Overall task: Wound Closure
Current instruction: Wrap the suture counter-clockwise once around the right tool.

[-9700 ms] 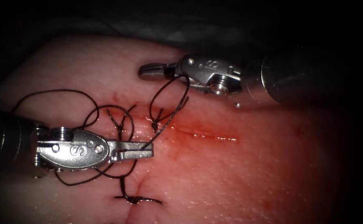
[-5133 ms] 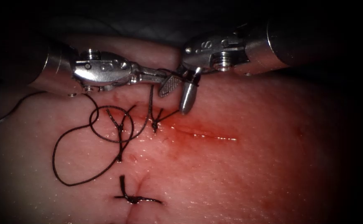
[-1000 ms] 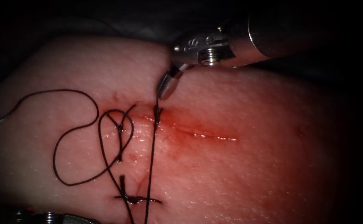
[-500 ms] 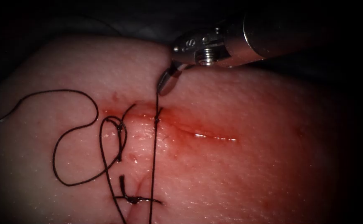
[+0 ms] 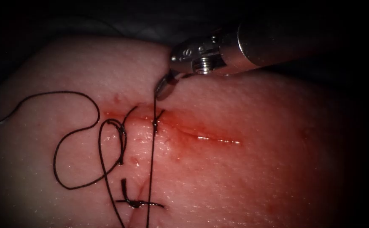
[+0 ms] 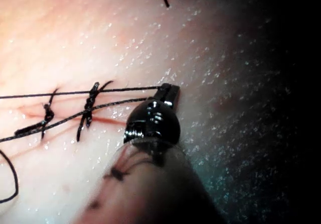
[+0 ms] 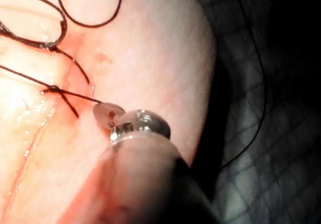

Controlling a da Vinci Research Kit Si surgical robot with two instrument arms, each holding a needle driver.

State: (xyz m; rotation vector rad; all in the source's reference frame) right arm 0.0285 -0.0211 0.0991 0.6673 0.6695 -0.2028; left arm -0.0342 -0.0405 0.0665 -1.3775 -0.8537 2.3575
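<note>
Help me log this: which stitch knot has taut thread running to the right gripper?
The knot directly below the right gripper, on the cut; the others lie slack leftward.

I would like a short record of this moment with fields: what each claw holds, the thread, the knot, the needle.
right claw: shut on the thread, above the cut
left claw: shut on the thread
thread: taut line across the cut through the knot
knot: on the cut, at its left part
needle: free on the tissue, at the far left
tissue: red fluid along the cut

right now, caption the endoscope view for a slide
Right arm's steel needle driver holds taut black thread over the knot at the pink tissue's cut.
</note>
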